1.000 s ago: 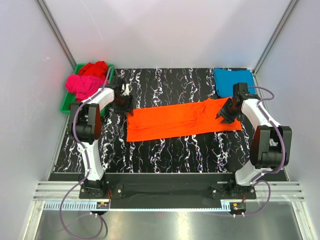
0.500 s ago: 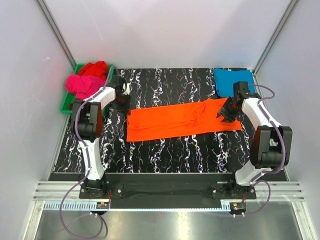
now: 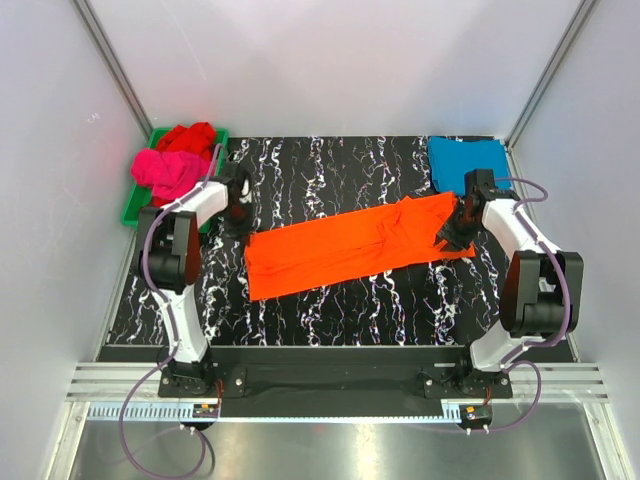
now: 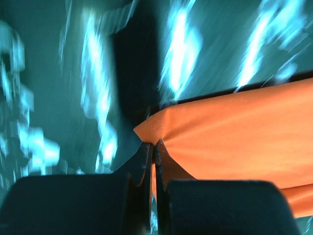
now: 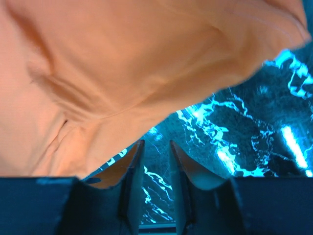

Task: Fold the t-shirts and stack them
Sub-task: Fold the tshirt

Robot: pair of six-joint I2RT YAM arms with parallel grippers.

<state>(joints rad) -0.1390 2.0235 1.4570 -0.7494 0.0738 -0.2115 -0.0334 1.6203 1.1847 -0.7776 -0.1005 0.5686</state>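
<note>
From above, the orange t-shirt (image 3: 350, 245) lies as a long band across the black marbled bench (image 3: 320, 310). It now sits askew, its left end pulled nearer the arm bases than it was a second ago. The left gripper (image 3: 244, 228) is at that end's far corner and the right gripper (image 3: 455, 233) is over the opposite end. The teal-blue t-shirt (image 3: 465, 163) lies folded in the far right corner. The magenta-pink t-shirt (image 3: 165, 172) and red t-shirt (image 3: 190, 136) are heaped on the green tray (image 3: 133, 213). In the left wrist view, the left gripper (image 4: 152, 147), which was apart moments ago, has its jaws together on the corner of the orange t-shirt (image 4: 234, 132), puckering it. In the right wrist view, the right gripper (image 5: 154, 149) shows a narrow gap with bench visible through it, and the orange t-shirt (image 5: 122, 63) hangs just beyond the tips, not caught. One corner seems secured; the crosswise fold probably waits on the right side's grasp.
</note>
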